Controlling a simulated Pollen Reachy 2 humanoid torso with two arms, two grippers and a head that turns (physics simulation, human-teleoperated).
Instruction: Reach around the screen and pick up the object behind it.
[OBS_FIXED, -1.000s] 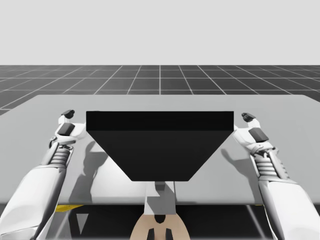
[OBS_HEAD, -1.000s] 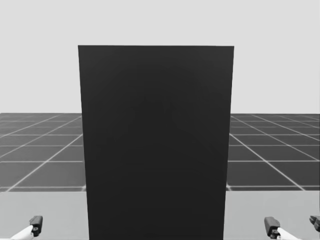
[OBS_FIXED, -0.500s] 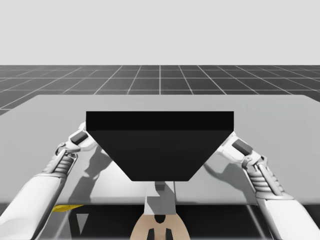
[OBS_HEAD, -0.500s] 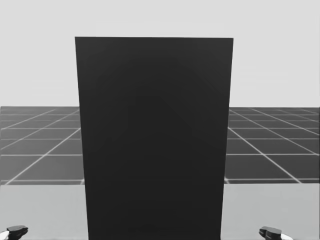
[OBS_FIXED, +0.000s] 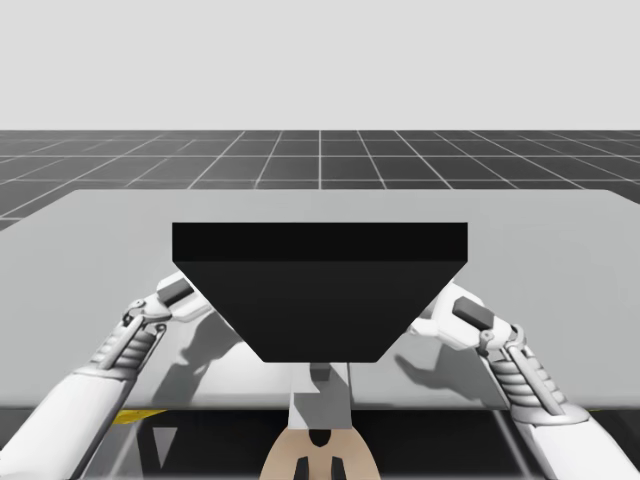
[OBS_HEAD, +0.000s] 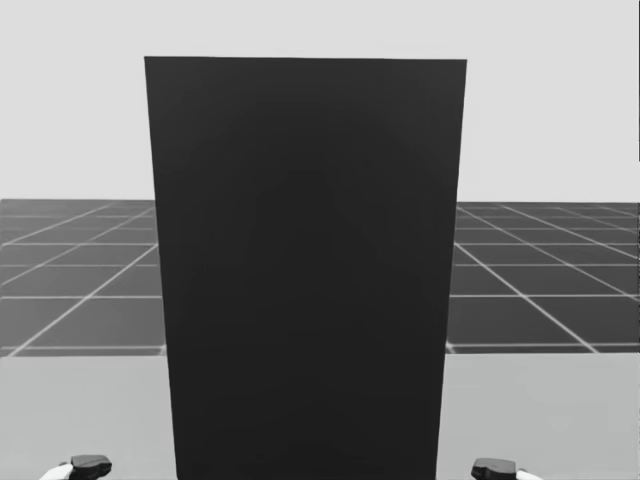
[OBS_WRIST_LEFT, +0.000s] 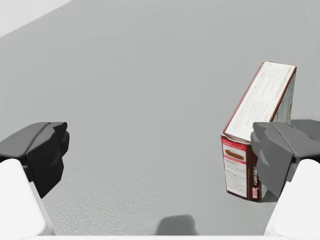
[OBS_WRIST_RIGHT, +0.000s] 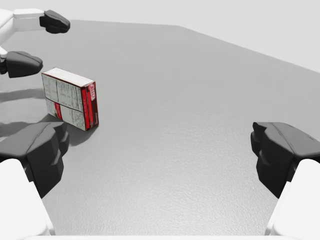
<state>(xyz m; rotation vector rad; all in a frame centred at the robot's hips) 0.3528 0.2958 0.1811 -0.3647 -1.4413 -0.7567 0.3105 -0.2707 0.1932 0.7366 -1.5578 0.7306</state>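
A tall black screen (OBS_FIXED: 320, 290) (OBS_HEAD: 305, 270) stands mid-table and hides what lies behind it from the high and head views. A red and white box (OBS_WRIST_LEFT: 257, 132) (OBS_WRIST_RIGHT: 70, 99) rests on the grey table. My left gripper (OBS_WRIST_LEFT: 160, 150) is open; the box sits just ahead of it, beside one finger, not between the two. My right gripper (OBS_WRIST_RIGHT: 160, 150) is open and holds nothing, with the box farther ahead and off to one side. The left gripper (OBS_WRIST_RIGHT: 40, 42) also hangs open just beyond the box. My left arm (OBS_FIXED: 120, 345) and right arm (OBS_FIXED: 520, 370) flank the screen.
The grey table (OBS_FIXED: 560, 250) stretches wide on both sides of the screen and behind it. A dark gridded floor (OBS_FIXED: 320, 155) lies beyond the far edge. Small dark parts of my hands (OBS_HEAD: 90, 464) (OBS_HEAD: 495, 467) show beside the screen's base.
Both arms have drawn back toward me and swung inward against the screen's sides. My head has turned slightly downward, so the screen sits higher in the head view.
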